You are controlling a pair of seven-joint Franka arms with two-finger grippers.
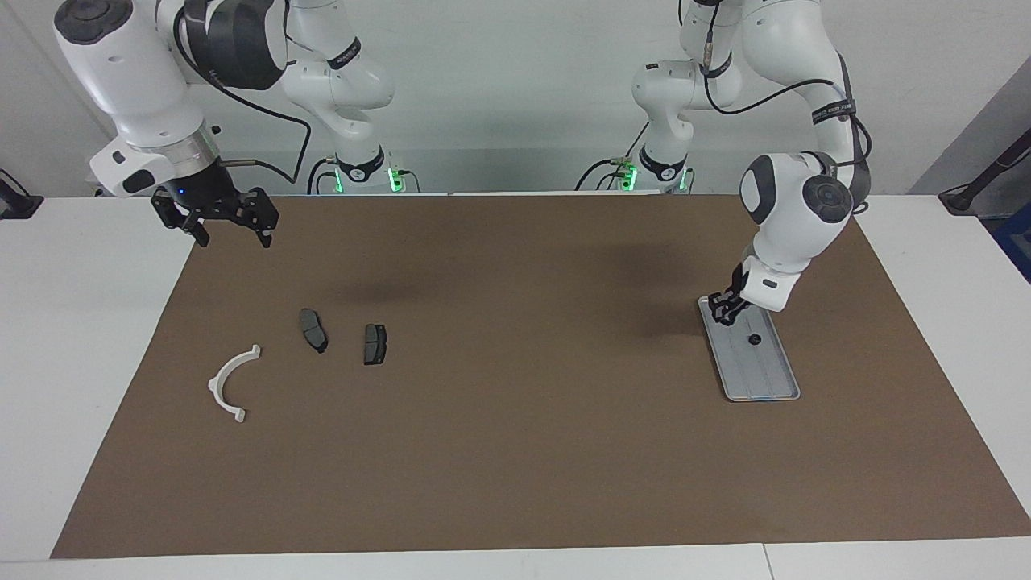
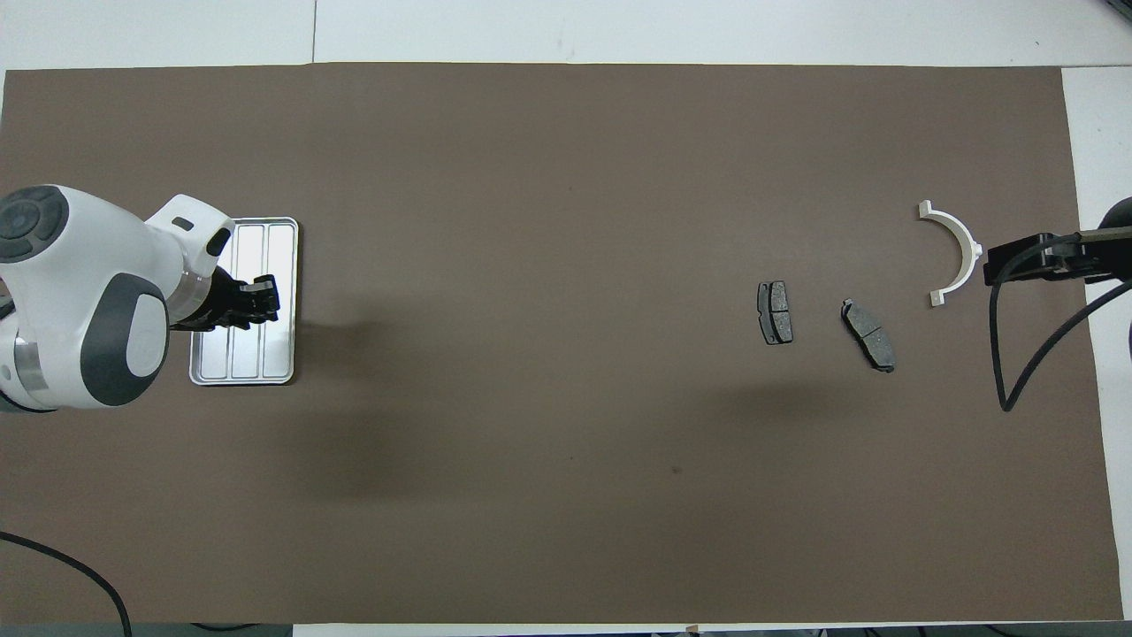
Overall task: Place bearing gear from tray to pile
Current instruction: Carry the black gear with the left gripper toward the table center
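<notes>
Facing view: tray [image 1: 767, 377] at 3 o'clock on brown mat [image 1: 515, 451], one small dark part [image 1: 754, 339] lying in it. Left gripper [image 1: 723, 315] low over tray's 12 o'clock end; fingers' state, any grasp: cannot tell. Pile at 9 o'clock: white bracket [image 1: 229, 384], two brake pads [image 1: 313, 329]. Right gripper [image 1: 233, 232] waits at 10 o'clock over mat corner, fingers spread, empty.

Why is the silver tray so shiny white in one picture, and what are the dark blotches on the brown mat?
Overhead view: the tray mirrors the lamps above, so it glares white. Facing view: the same tray looks dull grey, without glare. Both views: the soft dark blotches on the brown mat are the arms' blurry shadows.
</notes>
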